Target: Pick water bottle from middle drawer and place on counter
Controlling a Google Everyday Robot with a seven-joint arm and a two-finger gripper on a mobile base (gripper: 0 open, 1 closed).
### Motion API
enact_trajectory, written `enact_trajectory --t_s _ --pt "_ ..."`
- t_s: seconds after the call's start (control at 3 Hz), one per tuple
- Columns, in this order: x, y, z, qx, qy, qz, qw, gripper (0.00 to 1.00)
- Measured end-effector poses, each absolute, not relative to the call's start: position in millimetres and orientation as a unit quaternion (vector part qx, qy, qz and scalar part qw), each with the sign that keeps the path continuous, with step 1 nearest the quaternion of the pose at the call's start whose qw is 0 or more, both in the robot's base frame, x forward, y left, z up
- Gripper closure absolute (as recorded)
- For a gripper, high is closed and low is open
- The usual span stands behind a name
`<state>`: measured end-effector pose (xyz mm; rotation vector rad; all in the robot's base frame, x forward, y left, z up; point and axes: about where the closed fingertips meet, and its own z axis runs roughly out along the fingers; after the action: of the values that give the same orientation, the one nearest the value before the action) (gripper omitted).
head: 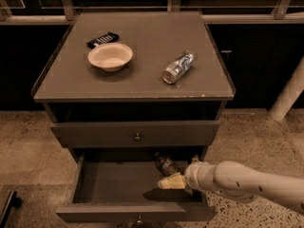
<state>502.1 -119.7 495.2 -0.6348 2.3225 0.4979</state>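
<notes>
The middle drawer [95, 212] is pulled open below a closed drawer. The water bottle [165, 165] lies on its side at the back right of the drawer floor, a clear bottle with a label band around it. My gripper [171, 181] reaches into the drawer from the right on a pale arm. It sits just in front of the bottle and slightly below it, close to it, with its tip pointing left. The counter [71, 80] is the flat grey-brown cabinet top above.
On the counter are a beige bowl [110, 56], a black packet [103, 39] behind it, and a silvery drink can lying on its side. The closed drawer [137, 133] overhangs the open one. A white post [288, 94] stands at the right.
</notes>
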Motion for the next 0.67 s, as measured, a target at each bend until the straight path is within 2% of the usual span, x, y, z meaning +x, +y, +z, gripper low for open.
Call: enact_trajectory --t_s 0.33,0.67 --pt "549.9 -107.9 452.8 -0.231 0.89 0.197 0.341 0.0" --pt "551.4 -106.3 450.3 -0.23 0.89 0.199 0.34 0.0"
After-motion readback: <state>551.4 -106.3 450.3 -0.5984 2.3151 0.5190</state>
